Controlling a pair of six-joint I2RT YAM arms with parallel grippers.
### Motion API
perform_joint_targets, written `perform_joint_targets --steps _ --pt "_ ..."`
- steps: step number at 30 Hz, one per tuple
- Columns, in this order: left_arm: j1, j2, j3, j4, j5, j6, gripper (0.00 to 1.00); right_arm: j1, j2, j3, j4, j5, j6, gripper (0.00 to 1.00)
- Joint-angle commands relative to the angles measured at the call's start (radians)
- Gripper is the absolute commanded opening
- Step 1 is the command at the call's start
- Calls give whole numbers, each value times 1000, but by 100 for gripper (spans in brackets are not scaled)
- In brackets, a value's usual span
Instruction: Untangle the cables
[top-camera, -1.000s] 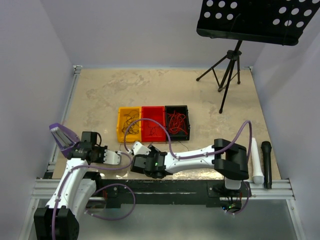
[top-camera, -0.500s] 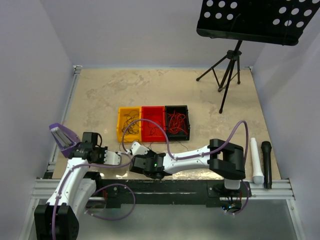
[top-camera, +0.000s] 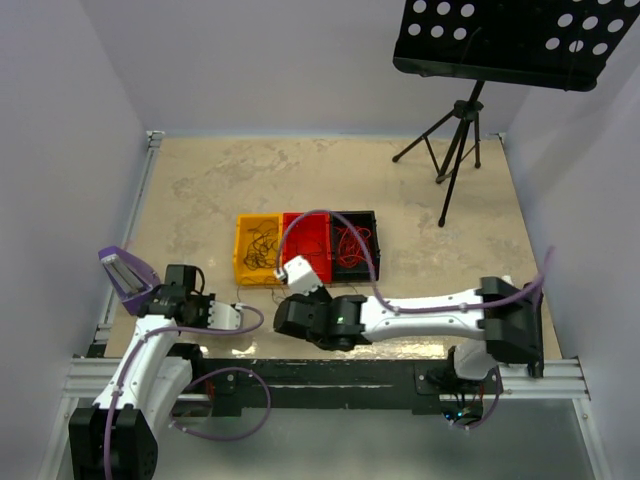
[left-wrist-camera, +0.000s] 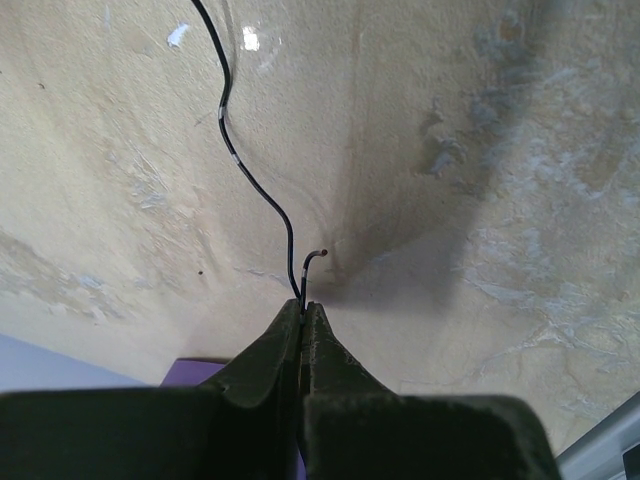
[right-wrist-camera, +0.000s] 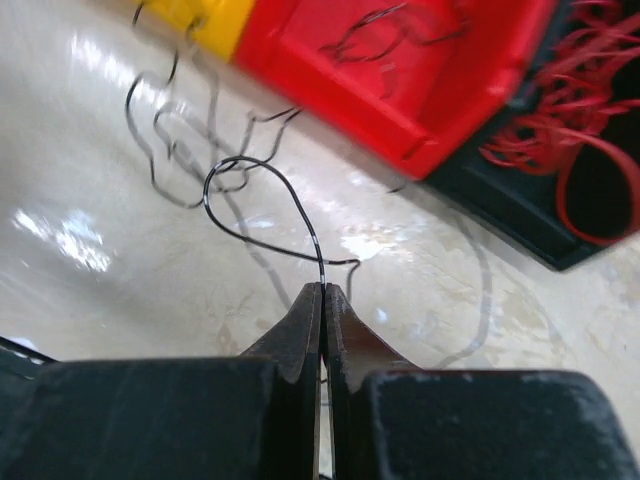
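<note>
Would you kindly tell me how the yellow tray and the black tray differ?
The yellow tray holds dark wires; the black tray holds red wires. The yellow tray ends the row on the left, the black tray on the right. Both flank the red tray.

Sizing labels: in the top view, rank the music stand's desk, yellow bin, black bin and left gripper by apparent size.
The music stand's desk, though nearer the camera.
The yellow bin and black bin, alike.
The left gripper.

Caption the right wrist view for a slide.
Right gripper shut on a thin black wire beside the red bin and the black bin of red wires.
</note>
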Motion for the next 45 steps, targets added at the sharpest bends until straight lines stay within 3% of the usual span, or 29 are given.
perform_joint_targets --steps 1,7,11,13,16,19,25,35,45 --pt "2 -4 -26 29 -21 23 0 -40 -268 60 -210 178 304 0" --pt "1 -3 -29 29 -22 26 0 -74 -578 224 -330 360 377 0" --pt "2 -9 -39 32 -22 31 0 -74 -630 480 -419 523 342 0" --pt "2 -9 -46 33 -47 32 0 -74 -646 574 -345 587 232 0" --pt "1 -6 -49 42 -57 32 0 -74 -670 626 -89 646 -103 0" --pt "2 -3 -47 42 -54 29 0 -74 -679 596 207 591 -364 0" --pt "2 -4 69 -31 111 -47 0 -74 -508 703 179 430 -315 0" --pt "2 16 408 -220 515 -209 0 -73 -325 864 355 328 -471 0" --pt "2 -49 435 -330 563 -163 0 -80 -184 909 470 293 -550 0"
